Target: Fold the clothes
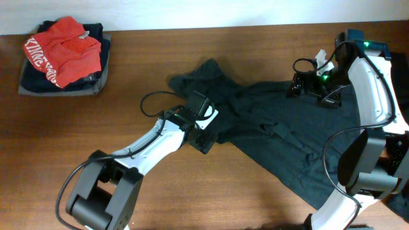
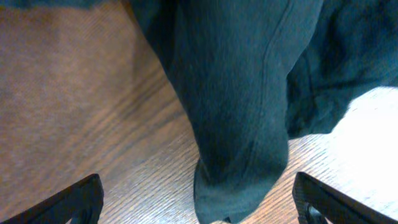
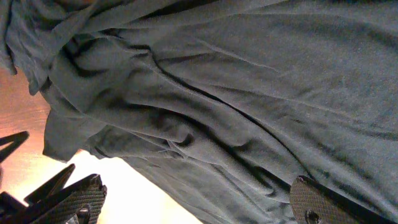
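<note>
Beneath left end effector (image 2: 198, 190) and right end effector (image 3: 198, 190), both spread, crumpled teal-grey T-shirt (image 1: 281, 128)

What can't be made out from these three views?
- Overhead: T-shirt lower right corner hidden by the right arm and frame edge.
- Overhead: white lettering on the red garment too small to read; dark clothes beneath mostly covered.
- Left wrist: left gripper cut off by the bottom edge; only fingertips show.
- Right wrist: T-shirt fills most of the frame, outline only partly seen.
</note>
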